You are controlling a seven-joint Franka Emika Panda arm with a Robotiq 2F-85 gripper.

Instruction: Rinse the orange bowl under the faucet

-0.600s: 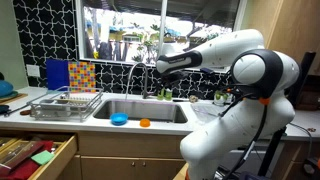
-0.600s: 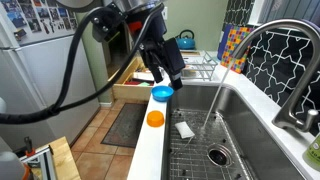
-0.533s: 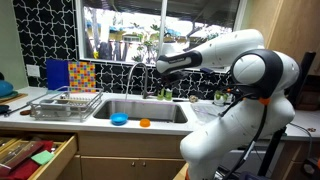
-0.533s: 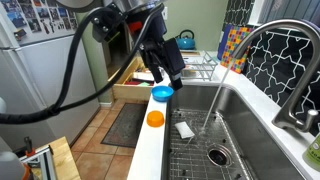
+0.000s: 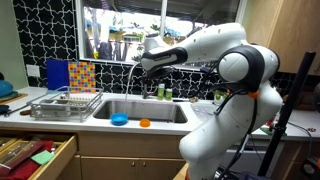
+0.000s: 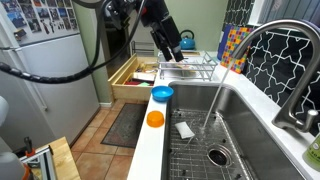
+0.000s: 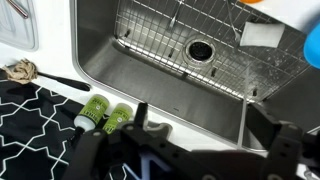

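Wrist view: your end effector point(image 7: 205, 152) is spread apart, empty; in an exterior view the small round orange plastic bowl point(image 6: 154, 118) rests on the bench point(image 6: 147, 152).

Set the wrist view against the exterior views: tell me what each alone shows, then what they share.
Only the wrist view clearly shows a tufted brush lying beside the sink. Only the exterior views show the faucet, the dish rack and the open drawer. Shared: the wire grid in the basin, the drain and a white sponge.
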